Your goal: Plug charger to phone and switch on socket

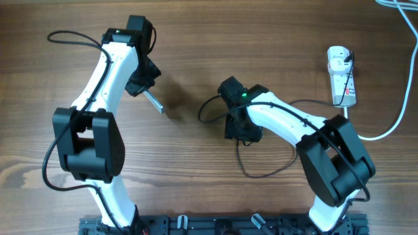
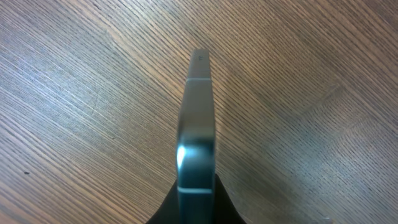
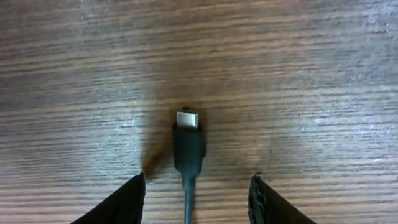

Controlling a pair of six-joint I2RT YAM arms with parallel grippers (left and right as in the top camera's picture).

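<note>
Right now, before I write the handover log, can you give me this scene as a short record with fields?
left pincer: shut on the phone, which it holds edge-on
right pincer: open, fingers either side of the charger tip, not gripping it
charger: connector tip bare, not in the phone
socket: far right of the table, apart from both arms; switch state too small to tell
progress: charger not yet plugged in
</note>
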